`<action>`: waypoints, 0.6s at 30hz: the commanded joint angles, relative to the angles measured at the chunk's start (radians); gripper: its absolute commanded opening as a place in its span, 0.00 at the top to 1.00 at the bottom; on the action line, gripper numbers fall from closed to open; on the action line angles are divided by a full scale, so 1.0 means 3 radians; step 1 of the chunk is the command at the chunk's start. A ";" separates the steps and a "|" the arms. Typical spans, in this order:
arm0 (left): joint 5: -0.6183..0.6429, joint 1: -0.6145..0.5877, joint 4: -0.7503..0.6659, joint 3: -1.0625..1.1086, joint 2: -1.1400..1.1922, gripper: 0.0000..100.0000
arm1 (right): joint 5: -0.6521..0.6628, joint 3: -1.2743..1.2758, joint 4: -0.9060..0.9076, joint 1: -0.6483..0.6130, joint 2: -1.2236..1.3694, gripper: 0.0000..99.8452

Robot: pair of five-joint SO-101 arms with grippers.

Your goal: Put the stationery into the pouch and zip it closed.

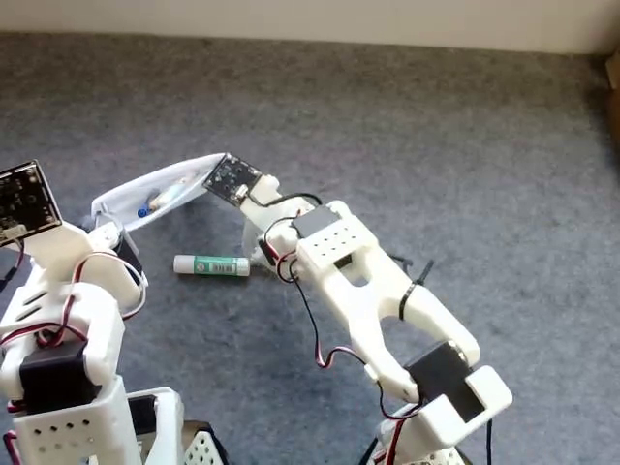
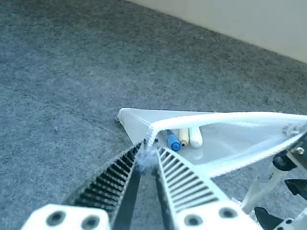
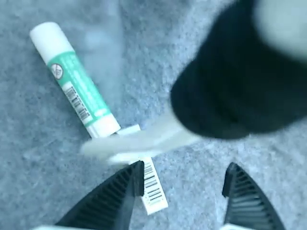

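Pouch [image 2: 230, 143] pinched, glue stick [image 1: 211, 264] out on worktop [image 1: 436, 116].
My left jaws clamp the pouch's corner w/ pens [image 2: 173, 142] inside; glue stick lies near it; my right jaws gape open over prob. a barcode tag [image 3: 152, 190].

Grey carpet [image 1: 465, 126]; pale wall [image 1: 291, 15] along far edge

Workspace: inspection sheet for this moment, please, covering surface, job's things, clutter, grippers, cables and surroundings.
Surface: grey carpet.
Job's things: translucent pouch open, pens inside; glue stick lying outside it on the carpet.
Clutter: barcode label lying by the glue stick.
Grippers: left gripper shut on the pouch's rim; right gripper open, over the label.
Cables: wires looped along the arms.
Surroundings: pale wall behind.
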 commanded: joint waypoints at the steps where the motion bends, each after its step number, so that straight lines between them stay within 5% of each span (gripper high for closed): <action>1: 0.0015 0.0003 -0.0092 -0.0033 -0.0013 0.99 | 0.0066 -0.0038 0.0064 -0.0043 0.0013 0.74; 18: 0.0031 -0.0054 -0.0097 -0.0043 -0.0013 0.99 | 0.0066 0.0043 0.1389 0.0100 -0.1204 0.74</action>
